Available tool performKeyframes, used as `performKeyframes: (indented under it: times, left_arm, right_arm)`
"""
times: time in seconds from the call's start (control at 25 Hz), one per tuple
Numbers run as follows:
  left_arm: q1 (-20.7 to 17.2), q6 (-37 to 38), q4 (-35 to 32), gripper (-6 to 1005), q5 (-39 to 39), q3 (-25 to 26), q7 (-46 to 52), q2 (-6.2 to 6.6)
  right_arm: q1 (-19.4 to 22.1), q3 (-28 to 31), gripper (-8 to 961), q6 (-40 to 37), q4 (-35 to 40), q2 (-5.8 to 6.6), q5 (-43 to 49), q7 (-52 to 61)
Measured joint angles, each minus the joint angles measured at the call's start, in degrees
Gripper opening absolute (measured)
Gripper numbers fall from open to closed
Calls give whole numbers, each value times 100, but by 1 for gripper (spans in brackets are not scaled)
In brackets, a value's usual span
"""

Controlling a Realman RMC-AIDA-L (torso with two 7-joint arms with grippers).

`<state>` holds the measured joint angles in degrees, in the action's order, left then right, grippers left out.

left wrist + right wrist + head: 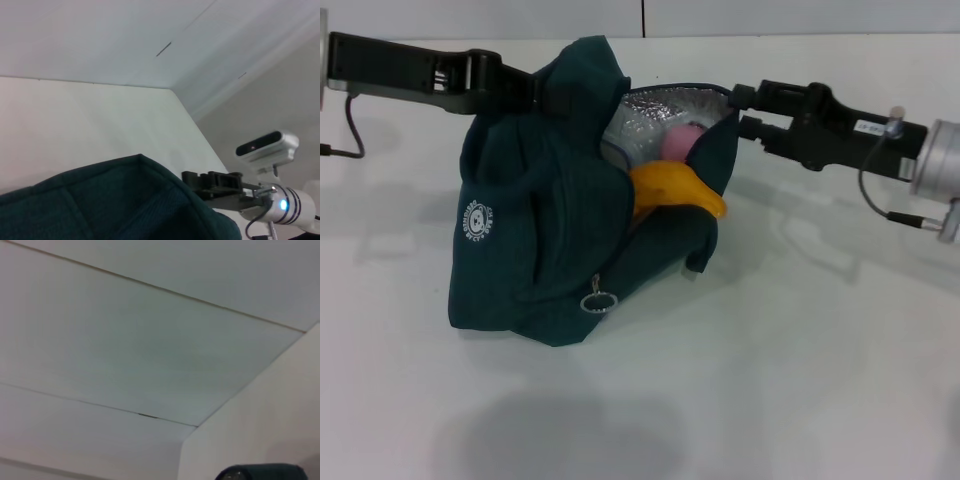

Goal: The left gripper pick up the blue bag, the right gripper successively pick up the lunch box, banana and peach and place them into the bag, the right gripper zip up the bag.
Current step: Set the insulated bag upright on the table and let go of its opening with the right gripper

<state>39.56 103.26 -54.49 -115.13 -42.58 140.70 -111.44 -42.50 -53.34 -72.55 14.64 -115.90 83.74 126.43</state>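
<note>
Left gripper (542, 95): clamped on blue bag (530, 250), holding it up.
Right gripper (738, 108): at the mouth, fingers spread.
Packed: banana (675, 190), peach (682, 142) just beside it.
Left: zipping.

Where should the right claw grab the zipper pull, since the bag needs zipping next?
Grip the silver ring zipper pull, hanging low on the front of the dark teal-green fabric bag, below the yellow-orange banana poking from the opening. Probably best to come from the front with the right gripper, pinching the ring across its flat faces, since it dangles free of the fabric. The left gripper holds the bag's top.
</note>
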Motion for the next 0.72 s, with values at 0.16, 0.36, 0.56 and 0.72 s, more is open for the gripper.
performKeyframes:
  times: [0.16, 0.36, 0.56, 0.72]
  left_arm:
    - [14, 0, 0, 78, 1, -2, -3, 0]
    - [19, 1, 0, 78, 1, -6, -36, 0]
    - [18, 1, 0, 79, 1, -6, -42, 0]
    - [17, 1, 0, 79, 1, -5, -43, 0]
  right_arm:
    - [-178, -36, 531, 146, -218, -12, -9, 64]
    - [-216, -83, 728, 339, -307, -18, 15, 199]
    - [-220, -306, 691, 323, -253, 9, 50, 220]
    - [-225, -516, 617, 348, -129, 22, 50, 231]
